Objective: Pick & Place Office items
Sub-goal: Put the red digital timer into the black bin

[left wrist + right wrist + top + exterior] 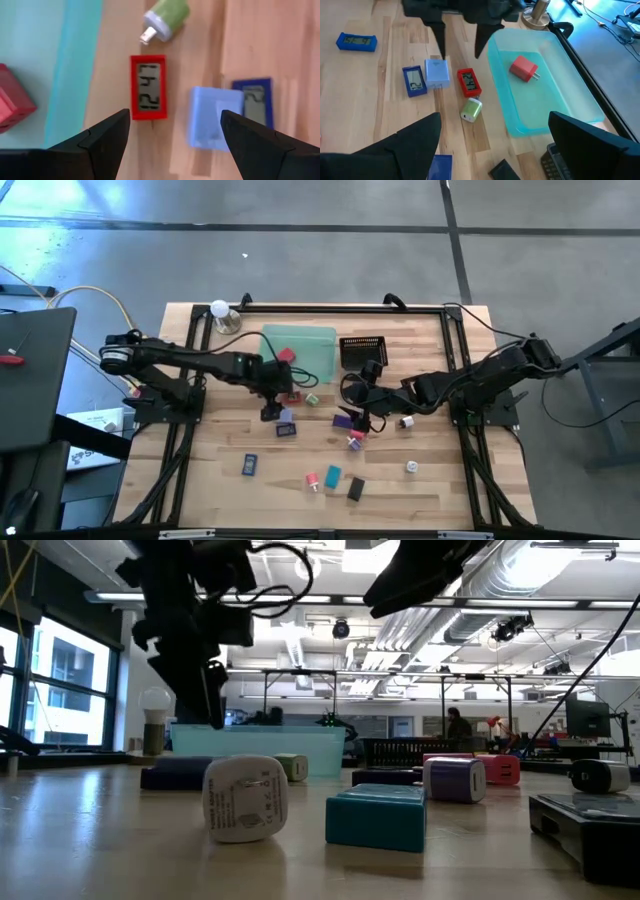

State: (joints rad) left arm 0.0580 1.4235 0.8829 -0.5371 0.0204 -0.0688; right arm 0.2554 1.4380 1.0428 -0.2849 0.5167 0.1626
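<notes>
Wooden table [220,480], green tray [318,345], mesh basket [362,351], office items [333,475]

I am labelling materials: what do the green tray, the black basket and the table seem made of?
Translucent green rectangular tray: probably glossy plastic, since the table shows through its walls. Black mesh wire basket: apparently metal wire, open grid. Table: light wood planks with visible grain and seams.

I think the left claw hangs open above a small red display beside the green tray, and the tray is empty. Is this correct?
Not quite: the tray is not empty. The right wrist view shows a red plug adapter lying inside it. The rest holds: the left claw hangs open above the small red display, which lies on the wood beside the tray.
</notes>
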